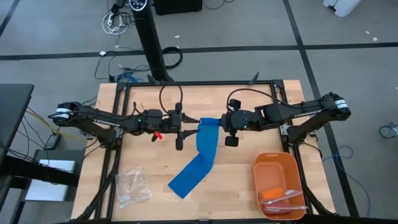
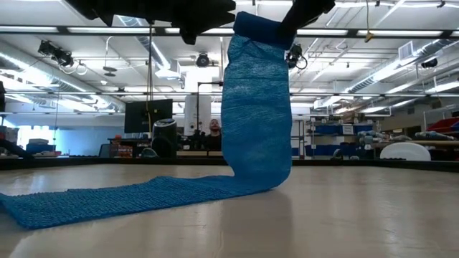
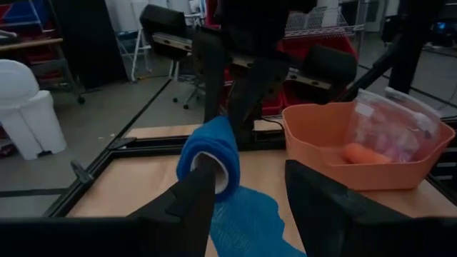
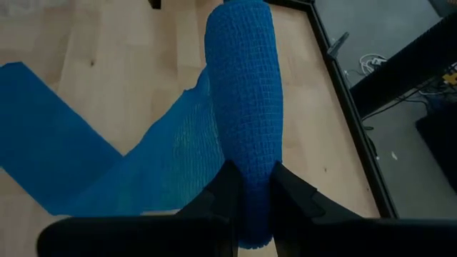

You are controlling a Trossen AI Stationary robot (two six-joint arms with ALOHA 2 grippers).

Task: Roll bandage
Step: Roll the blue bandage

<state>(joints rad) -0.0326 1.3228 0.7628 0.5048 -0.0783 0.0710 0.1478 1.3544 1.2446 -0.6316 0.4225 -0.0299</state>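
The bandage is bright blue and partly rolled. Its roll [image 1: 209,122] hangs in the air over the table's middle, between both grippers. The loose strip [image 2: 256,107] hangs from the roll to the table. Its tail [image 1: 189,177] lies flat toward the near left. My right gripper [image 4: 253,182] is shut on the roll, coming from the table's right. My left gripper [image 3: 246,178] is open and level, facing the roll's other end [image 3: 214,160] from the left. My right gripper pinches the roll's right-hand end [image 4: 246,171] between its two fingers. The fingers slant down from the table's right and lie along the roll. The roll is lifted clear, and the strip hangs slack below it, its lower part on the table. My left gripper has one fingertip [image 3: 202,178] in front of the roll's open end; I cannot tell whether it touches.
An orange tray [image 1: 264,163] holding a bagged orange item stands at the near right. A clear plastic bag [image 1: 132,185] lies at the near left. Black frame rails [image 1: 205,84] run around the tabletop.
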